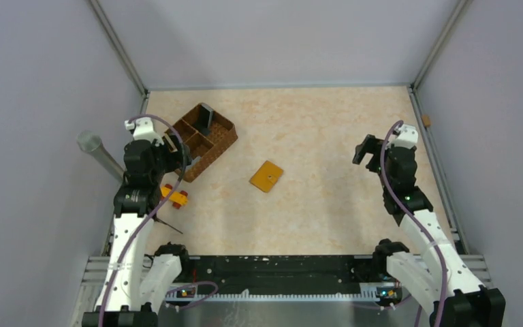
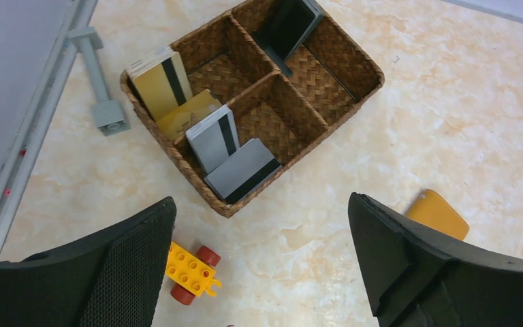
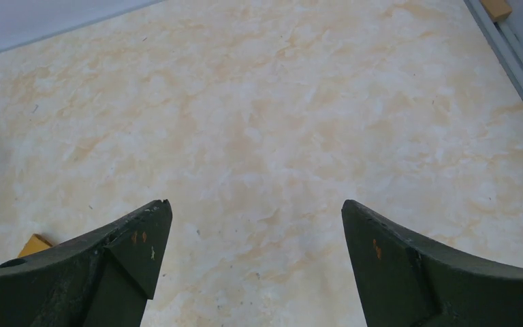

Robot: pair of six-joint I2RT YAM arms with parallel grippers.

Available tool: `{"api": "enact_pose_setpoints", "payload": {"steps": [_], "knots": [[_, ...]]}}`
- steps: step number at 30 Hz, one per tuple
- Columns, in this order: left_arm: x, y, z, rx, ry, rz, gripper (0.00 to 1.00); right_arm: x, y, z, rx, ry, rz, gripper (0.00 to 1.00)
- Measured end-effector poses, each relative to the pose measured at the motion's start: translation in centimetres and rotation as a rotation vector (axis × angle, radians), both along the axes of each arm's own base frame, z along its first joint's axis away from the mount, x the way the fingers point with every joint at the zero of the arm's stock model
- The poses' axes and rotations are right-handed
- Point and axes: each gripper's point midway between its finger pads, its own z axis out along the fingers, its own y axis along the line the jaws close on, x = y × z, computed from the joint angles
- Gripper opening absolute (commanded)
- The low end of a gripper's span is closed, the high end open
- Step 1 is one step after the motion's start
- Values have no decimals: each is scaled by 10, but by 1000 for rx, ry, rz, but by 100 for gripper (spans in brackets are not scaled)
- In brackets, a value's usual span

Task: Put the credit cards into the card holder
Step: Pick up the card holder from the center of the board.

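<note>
Left wrist view shows the left gripper (image 2: 260,204) with its two black fingers spread wide apart and nothing between them. It hangs above the table (image 2: 449,102), just before the near corner of the brown woven basket (image 2: 371,71). The credit cards (image 2: 212,139) are all inside this basket, standing on edge and leaning. A pale yellowish card (image 2: 158,85) with a dark stripe and a second yellowish one just beside it are in the left compartment. A light grey card with a dark stripe and a darker grey card (image 2: 242,172) are in the compartment nearest to the gripper. A black card (image 2: 287,27) leans in the far compartment. Near the left finger, just outside the basket, a small yellow toy block (image 2: 191,272) with red wheels lies on the table. The card holder (image 2: 438,213) lies flat on the table, to the right of the basket and apart from it; in this view the right finger hides part of it. In the top external view it lies between the two arms, nearer to the left one, and a small dark stud is seen on its upper face. The right gripper (image 3: 255,204) is well apart from the basket, on the right side of the table. Its fingers are also spread wide and hold nothing. At the left edge of the right wrist view only a small orange corner shows, probably the card holder, and a bit of the brown woven basket.
</note>
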Motion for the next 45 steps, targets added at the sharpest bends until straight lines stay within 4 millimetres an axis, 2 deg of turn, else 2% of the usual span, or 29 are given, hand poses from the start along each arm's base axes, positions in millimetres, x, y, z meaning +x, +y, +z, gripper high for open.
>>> {"api": "enact_pose_setpoints", "payload": {"steps": [6, 9, 11, 13, 15, 18, 22, 26, 29, 34, 37, 45], "knots": [[9, -20, -3, -73, 35, -84, 99, -3, 3, 4, 14, -5, 12, 99], [11, -39, -9, -131, 58, -122, 99, -5, 9, 8, 36, -18, 41, 99], [13, -63, -12, -159, 74, -179, 99, -5, 17, 11, 61, -25, 83, 99], [17, -96, -20, -168, 101, -264, 99, -3, 29, 9, 95, -18, 137, 95], [20, -134, -36, -181, 153, -361, 99, -1, 43, 3, 135, 7, 197, 91], [25, -175, -67, -233, 252, -468, 99, 2, 67, -18, 207, 88, 294, 89], [34, -205, -119, -296, 407, -541, 99, -2, 88, -37, 275, 173, 373, 89], [31, -222, -167, -339, 558, -591, 97, -8, 100, -38, 313, 190, 432, 88], [29, -228, -184, -356, 620, -613, 90, -10, 104, -37, 323, 192, 455, 88], [32, -237, -195, -371, 662, -654, 79, -13, 109, -37, 334, 201, 480, 88], [28, -239, -201, -380, 689, -673, 72, -14, 111, -40, 340, 213, 489, 88], [8, -259, -202, -422, 706, -774, 68, -14, 113, -48, 346, 243, 496, 88]]}}
